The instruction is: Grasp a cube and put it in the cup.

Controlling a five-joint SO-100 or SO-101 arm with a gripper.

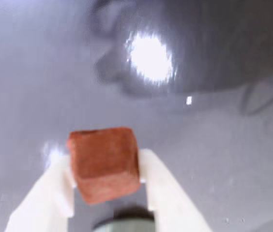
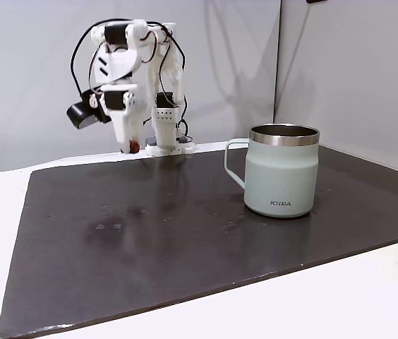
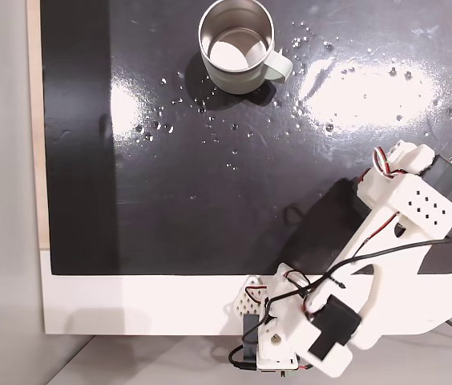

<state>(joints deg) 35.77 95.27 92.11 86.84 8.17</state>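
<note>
In the wrist view, the reddish-brown cube [image 1: 105, 164] is pinched between the two white fingers of my gripper [image 1: 106, 162], which is shut on it. In a fixed view the gripper [image 2: 131, 143] points down at the far edge of the dark mat. There the cube [image 2: 135, 146] shows as a small brown spot at the fingertips, close above the surface. The sage-green cup [image 2: 282, 180] stands upright, well to the right and nearer the camera, with its handle to the left. From above, the cup [image 3: 242, 83] looks empty and lies far from the arm.
A glossy dark mat [image 2: 149, 233] covers most of the white table [image 2: 1, 191] and carries small water spots and glare. The arm's base [image 2: 165, 145] stands at the mat's far edge. Cables loop around the arm [image 3: 386, 233]. A grey wall rises behind.
</note>
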